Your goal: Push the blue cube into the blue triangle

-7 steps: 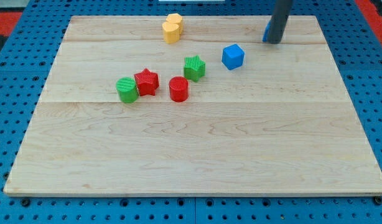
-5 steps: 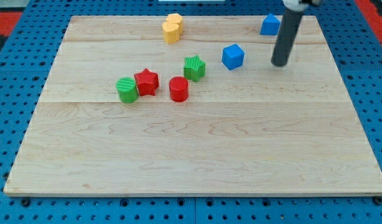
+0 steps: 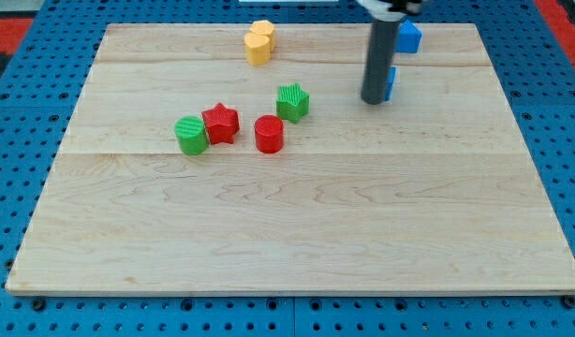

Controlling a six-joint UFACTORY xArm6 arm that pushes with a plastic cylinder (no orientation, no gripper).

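My tip (image 3: 373, 100) rests on the wooden board (image 3: 287, 215) in its upper right part. The blue cube (image 3: 390, 83) is mostly hidden behind the rod. Only a thin blue sliver of it shows at the rod's right edge, touching or nearly touching the rod. The blue triangle (image 3: 409, 36) lies near the view's top right, up and to the right of the tip, partly covered by the rod's upper part. There is a short gap between the sliver and the triangle.
A yellow block (image 3: 259, 42) sits near the top edge. A green star (image 3: 292, 102), a red cylinder (image 3: 269, 134), a red star (image 3: 220, 123) and a green cylinder (image 3: 190, 135) lie in a row left of my tip.
The rod moved down from the top right, then left to where the blue cube stood. The cube now shows only at the rod's right edge, further right than before.
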